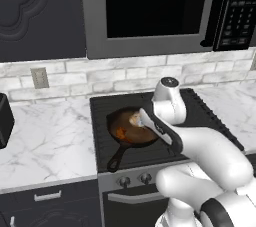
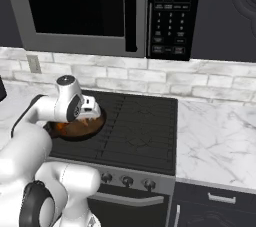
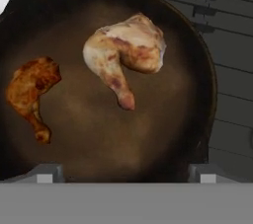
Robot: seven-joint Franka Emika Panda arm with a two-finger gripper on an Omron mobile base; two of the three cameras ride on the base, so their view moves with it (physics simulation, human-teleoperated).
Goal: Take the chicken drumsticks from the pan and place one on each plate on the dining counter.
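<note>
The dark pan (image 3: 148, 139) sits on the stove's left front burner (image 1: 127, 143), its handle (image 1: 116, 160) pointing toward the front edge. Two chicken drumsticks lie inside: a pale golden one (image 3: 123, 53) near the middle and a smaller orange-brown one (image 3: 29, 87) to its left in the hand view. My gripper (image 3: 126, 174) hovers just above the pan (image 2: 75, 131), open, with its fingertips (image 3: 45, 173) spread wide and nothing between them. From the left base view the gripper (image 1: 136, 120) hangs over the pale drumstick (image 1: 134, 118). The plates and the dining counter are out of view.
The black stove (image 2: 140, 131) has knobs (image 2: 127, 181) along its front. A microwave (image 1: 150, 11) hangs above it. Marble counter runs to the left (image 1: 50, 136) and right (image 2: 215, 141). A dark appliance (image 1: 4, 121) stands at the far left.
</note>
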